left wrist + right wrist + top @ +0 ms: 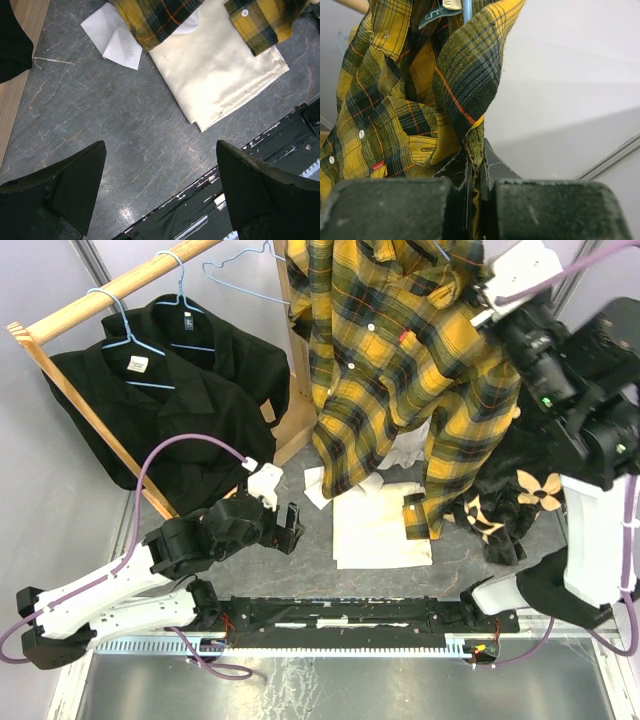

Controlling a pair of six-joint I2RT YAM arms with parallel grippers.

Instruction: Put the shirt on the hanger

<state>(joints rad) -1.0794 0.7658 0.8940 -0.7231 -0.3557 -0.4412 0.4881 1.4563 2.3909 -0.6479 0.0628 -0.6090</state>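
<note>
Pinching shirt (400, 360) edge, right gripper (476, 172) clamped tight; left gripper (160, 150) spread wide, empty, over table (90, 100).

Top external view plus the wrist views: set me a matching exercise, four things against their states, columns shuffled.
Things:
1. left hand
2. right hand
3. cream shirt
4. black shirts

States:
A. hanging on blue hangers
B. open, over the table, holding nothing
C. shut on a fold of the plaid shirt
D. lying folded on the table

Pairs: 1-B, 2-C, 3-D, 4-A
</note>
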